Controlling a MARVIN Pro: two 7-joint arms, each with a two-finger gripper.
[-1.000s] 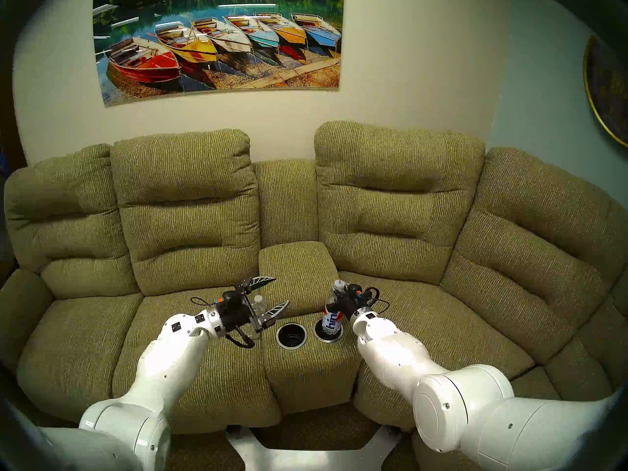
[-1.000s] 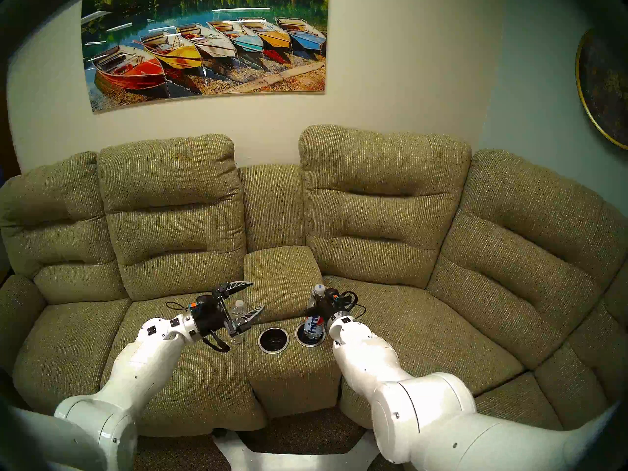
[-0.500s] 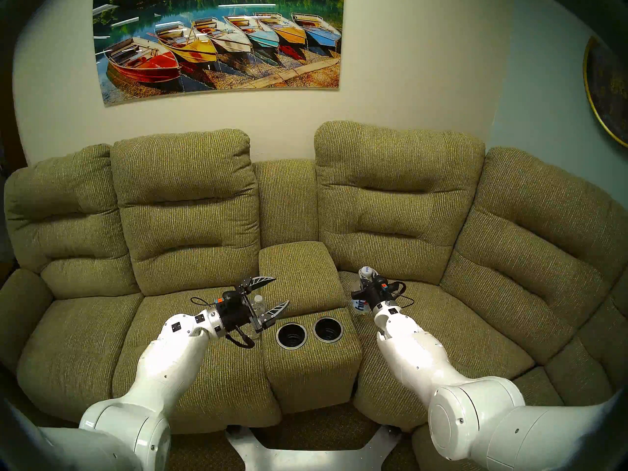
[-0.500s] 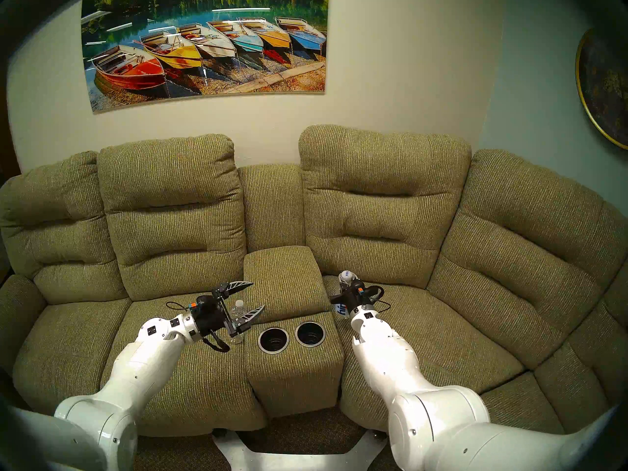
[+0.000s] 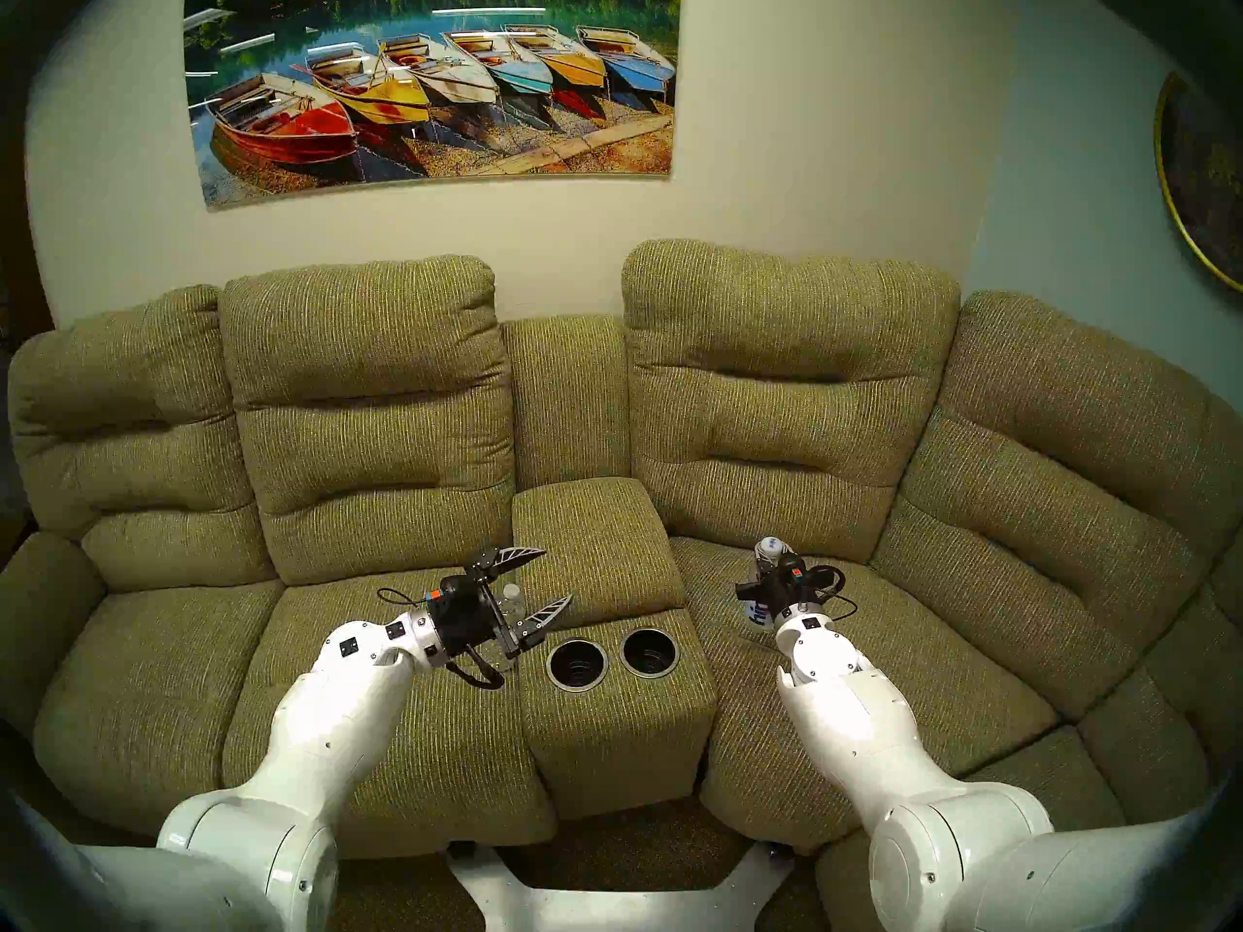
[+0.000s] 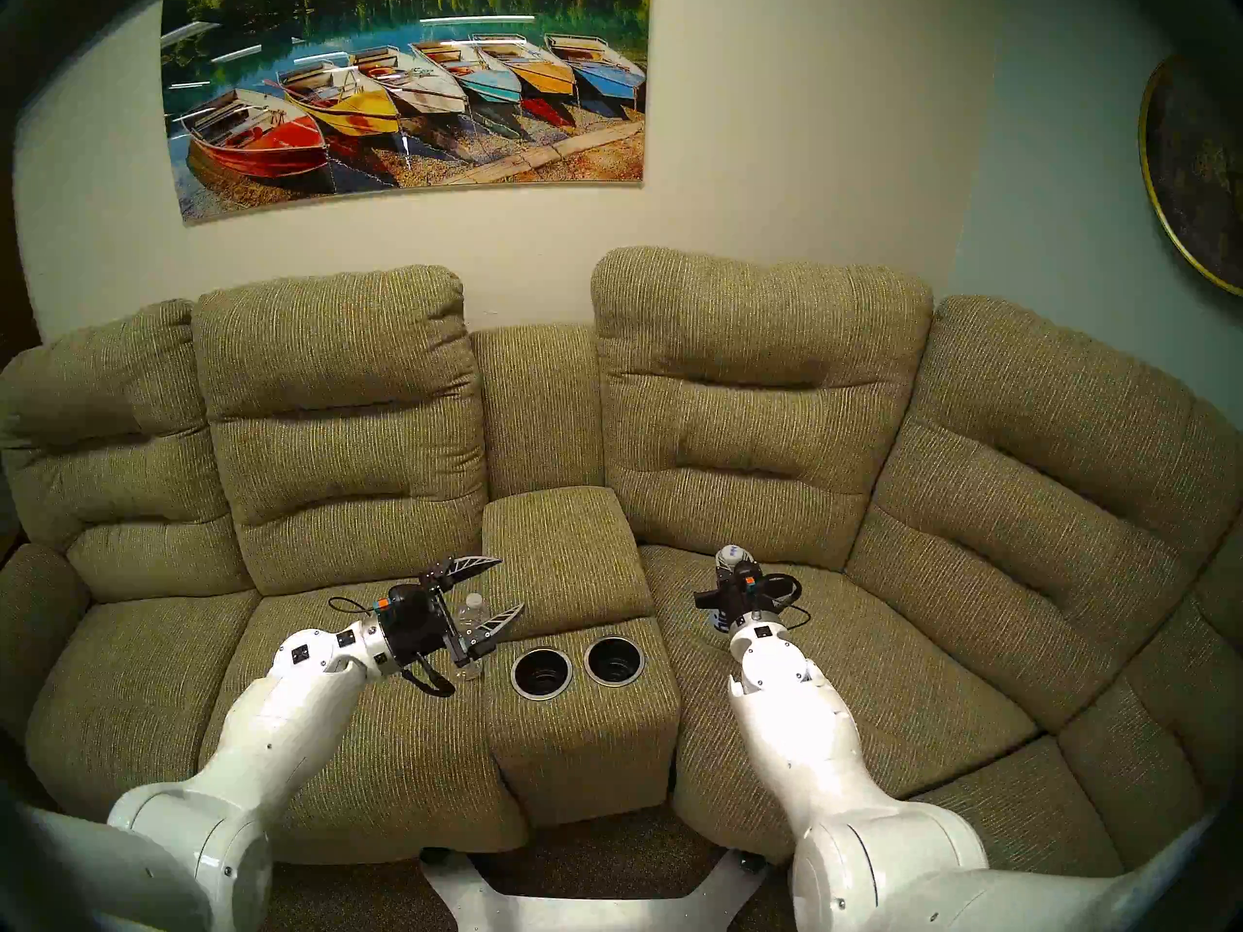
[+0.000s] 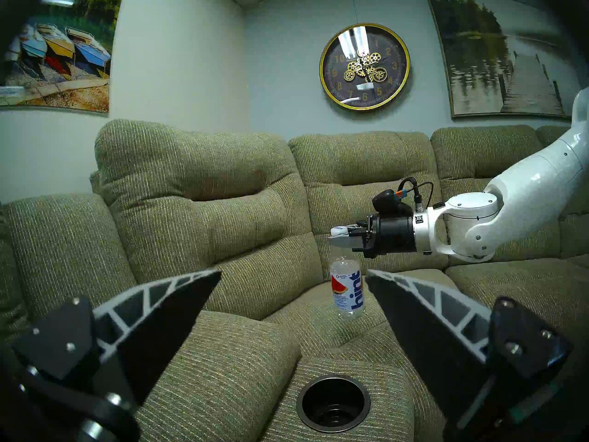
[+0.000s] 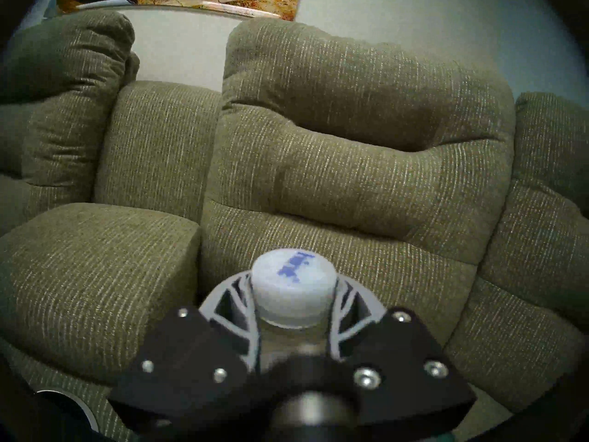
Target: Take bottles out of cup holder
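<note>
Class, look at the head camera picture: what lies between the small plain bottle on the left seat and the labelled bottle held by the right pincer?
The console with the cup holder: both recesses, no bottle visible inside, between the plain bottle and the labelled bottle, in both head views.

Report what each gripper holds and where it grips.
Right gripper clamps the labelled bottle at its neck, under the cap. Left gripper is open, holding nothing.

The right gripper point(image 5: 759, 569) holds the labelled bottle point(image 5: 761, 611) over the sofa seat point(image 5: 874, 655). Both cup holder recesses point(image 5: 611, 657) are empty. The left gripper point(image 5: 548, 579) is spread beside the plain bottle point(image 5: 512, 599).
</note>
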